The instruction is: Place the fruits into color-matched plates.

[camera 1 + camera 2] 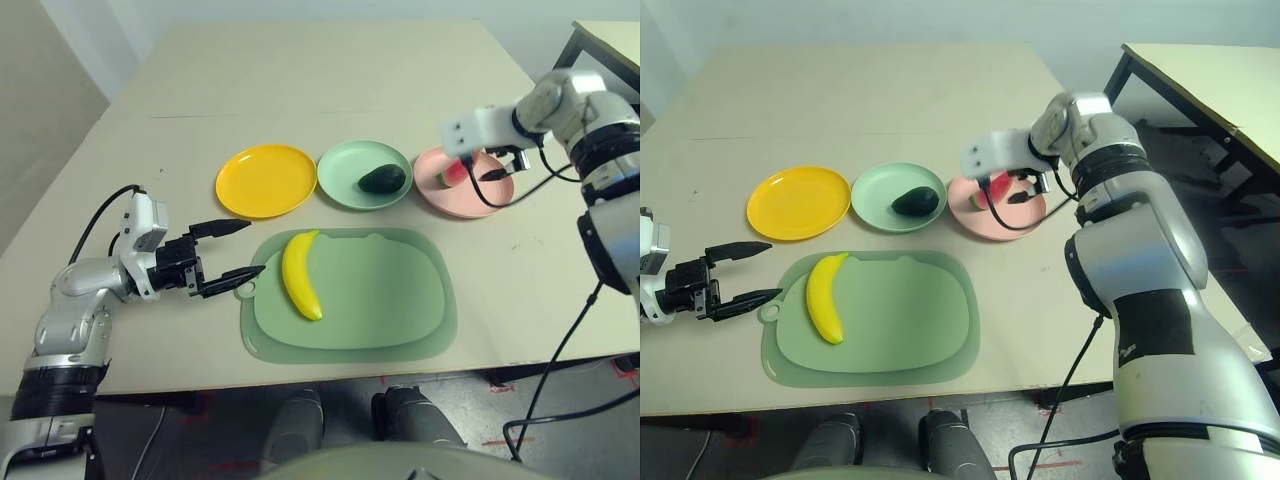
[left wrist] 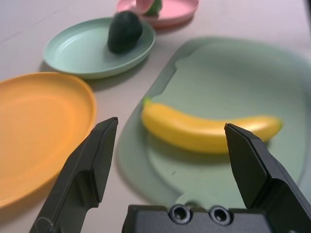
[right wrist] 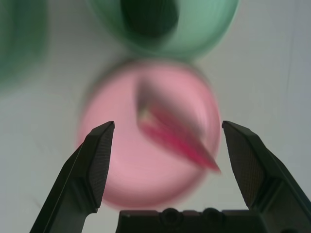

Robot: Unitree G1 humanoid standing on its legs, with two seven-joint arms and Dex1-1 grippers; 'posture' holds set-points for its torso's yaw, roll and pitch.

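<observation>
Pointing banana [image 1: 301, 276] lengthwise from robot toward plates [image 1: 267, 181]; left fingers [image 1: 222, 228], right fingers [image 3: 167, 125] open.

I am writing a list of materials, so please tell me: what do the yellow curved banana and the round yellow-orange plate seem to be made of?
The yellow curved banana: probably smooth plastic or foam, semi-matte; its colour is very even and unspotted.
The round yellow-orange plate: likely moulded plastic, lightly glossy, with a uniform colour and a thin rim.
</observation>
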